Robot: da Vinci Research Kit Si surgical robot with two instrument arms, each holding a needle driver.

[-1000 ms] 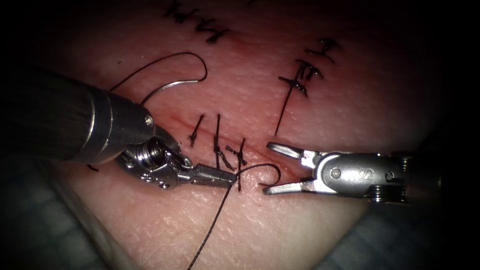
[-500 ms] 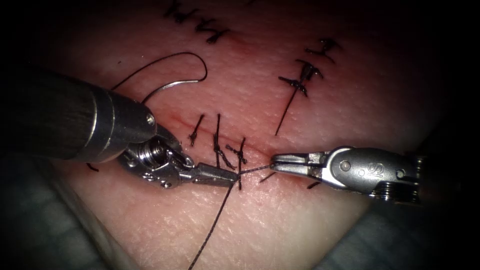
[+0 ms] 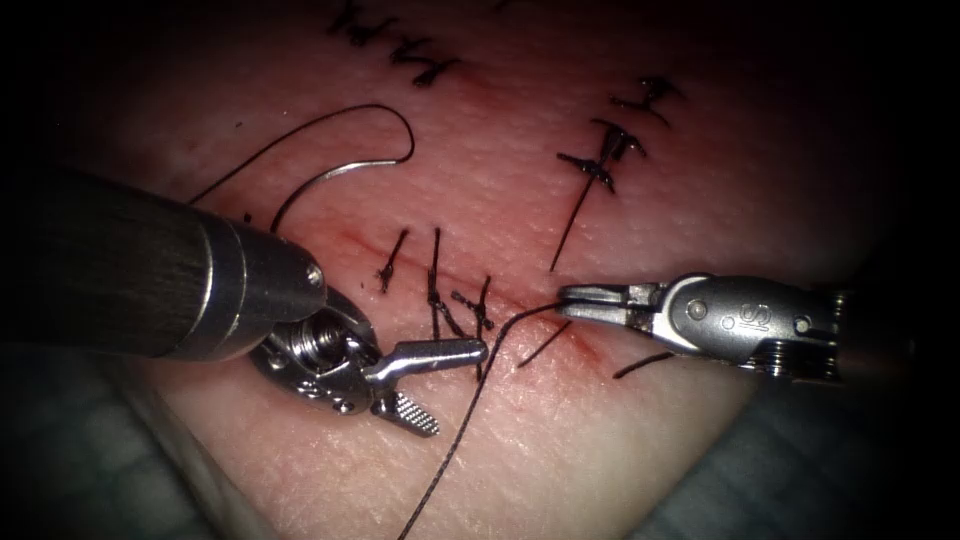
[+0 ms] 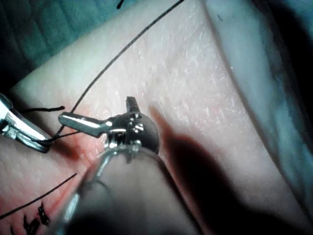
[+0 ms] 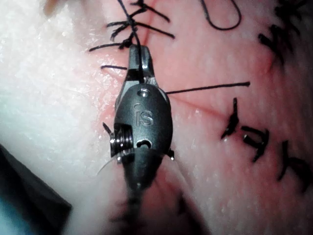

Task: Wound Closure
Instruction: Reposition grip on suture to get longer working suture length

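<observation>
left gripper (image 3: pixel 440 385): spread wide, empty | right gripper (image 3: pixel 578 302): clamped on thread (image 3: pixel 455 445), limp, slippery, grip near knot | needle (image 3: pixel 345 170): free on tissue (image 3: pixel 600 460) beyond left gripper

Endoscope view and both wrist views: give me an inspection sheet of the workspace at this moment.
Surface: tissue with the cut running across it, partly stitched.
Job's things: curved needle lies free on the tissue, above the left tool, not in the tissue; thread runs from the right tool's tip down across the tissue.
Clutter: cut thread ends; tied stitches.
Grippers: left tool open, holding nothing; right tool shut on the thread.
Cables: nothing seen.
Surroundings: teal cloth beside the tissue.
</observation>
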